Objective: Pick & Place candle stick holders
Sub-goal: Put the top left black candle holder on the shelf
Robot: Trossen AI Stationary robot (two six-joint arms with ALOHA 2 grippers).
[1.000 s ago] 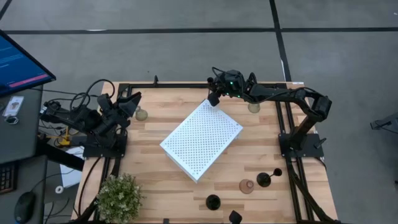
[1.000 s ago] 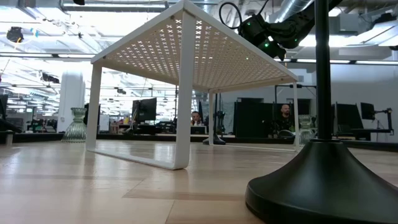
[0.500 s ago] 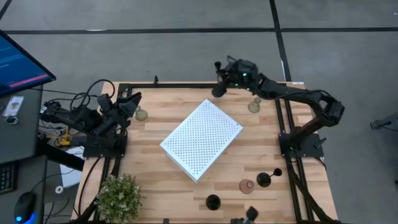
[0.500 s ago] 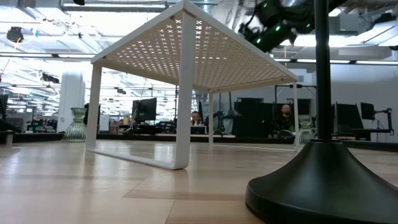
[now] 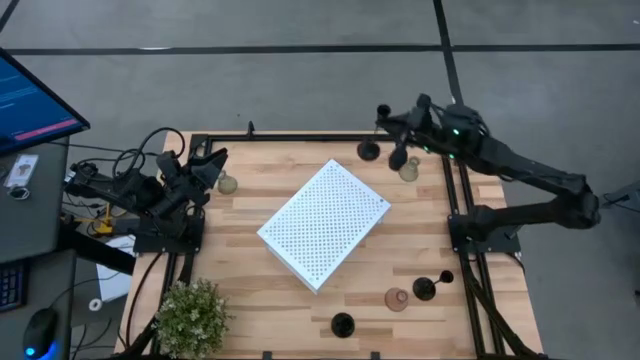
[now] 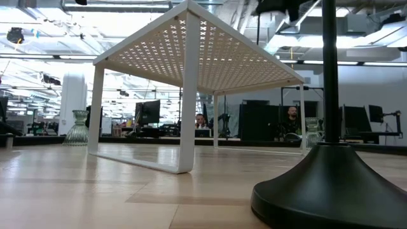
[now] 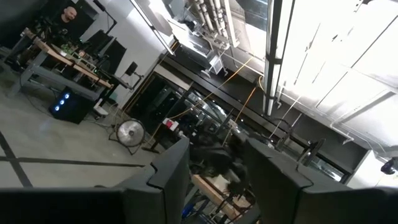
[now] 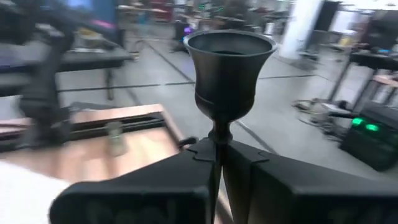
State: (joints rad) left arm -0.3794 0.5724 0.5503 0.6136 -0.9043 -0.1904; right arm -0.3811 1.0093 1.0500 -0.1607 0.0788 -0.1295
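Note:
My right gripper (image 8: 217,168) is shut on a black candle stick holder (image 8: 229,68) above the table's far right part; the holder also shows in the high view (image 5: 369,150). My left gripper (image 7: 214,180) is open and empty at the table's left edge (image 5: 213,166). One pale bell-shaped holder (image 5: 228,183) stands by the left gripper. Another pale one (image 5: 408,171) stands under the right arm. A pink holder (image 5: 397,299) and two black ones (image 5: 425,290) (image 5: 343,325) stand at the near right. My right gripper pinches the black holder's thin stem (image 8: 217,140) between its two fingers, just below the cup. The fingers lie across the stem and come from the table's right. The cup stands up past the fingers. The fingers hide the base in the wrist view. The holder is lifted clear of the table.
A white perforated board (image 5: 324,223) on legs stands slantwise in the table's middle. A bushy green plant (image 5: 192,318) stands at the near left corner. The nearest black holder's base (image 6: 331,184) fills the low view's right. Monitors and cables lie beyond the left edge.
My right gripper has gone up and toward the table's right edge, from over the board's far corner to the far right part of the table. It carries the black holder, and in the low view it has climbed almost out of the picture's top.

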